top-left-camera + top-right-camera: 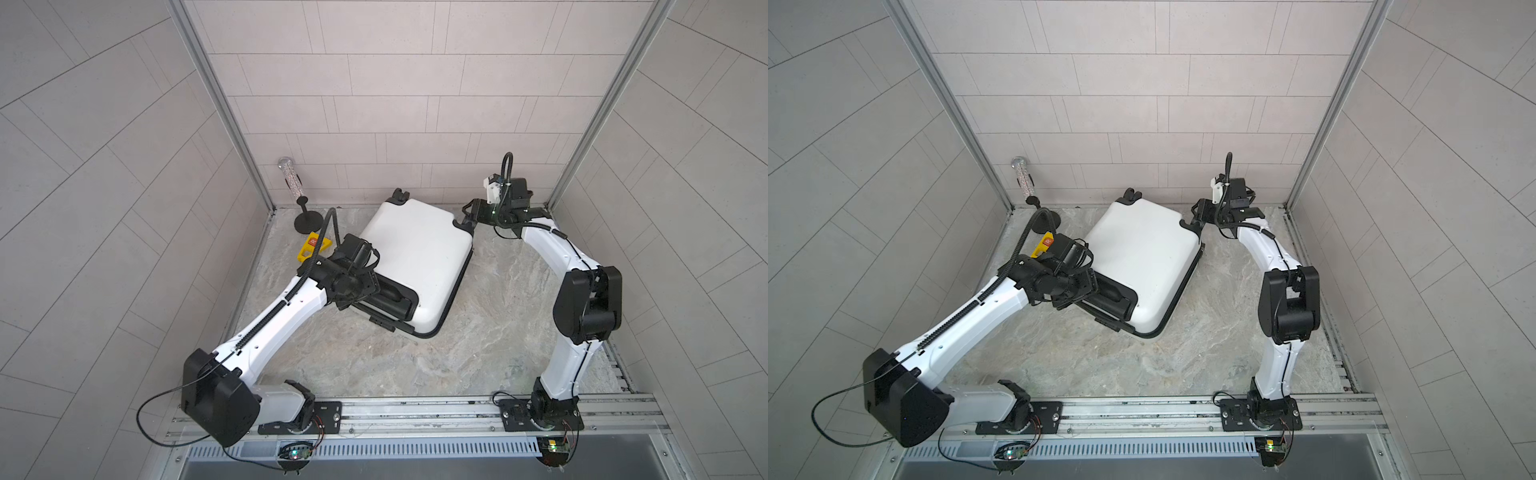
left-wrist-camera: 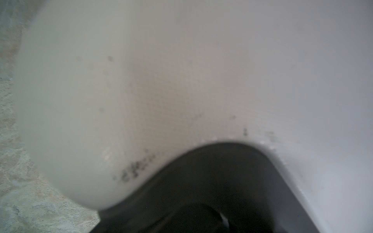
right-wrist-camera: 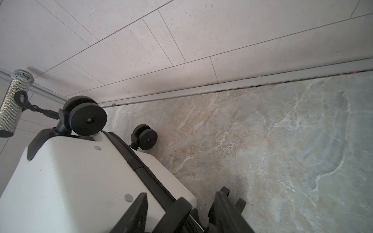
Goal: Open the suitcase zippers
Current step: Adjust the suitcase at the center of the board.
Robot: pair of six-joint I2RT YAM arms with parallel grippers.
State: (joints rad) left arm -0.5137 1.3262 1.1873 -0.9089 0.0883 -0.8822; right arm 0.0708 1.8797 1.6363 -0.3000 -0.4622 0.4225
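Both top views: suitcase (image 1: 415,257) lies flat on marble floor (image 1: 498,324) near back wall, zippers (image 1: 462,277) along its edge; left gripper (image 1: 368,286) at handle panel (image 1: 395,297), jaws hidden, can't tell. L wrist: blurred, only white shell and blk panel. R wrist: right gripper (image 3: 182,193) jaws apart, straddling corner wheel (image 3: 178,209).

Glitter microphone (image 1: 290,178) on black stand (image 1: 308,225), back-left corner; yellow block (image 1: 308,250) just beside stand.

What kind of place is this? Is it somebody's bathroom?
Probably not a real room, more likely a small robot test booth. Tile-look walls stand between metal frame posts, and two robot arms bolted to a rail work at a white suitcase.
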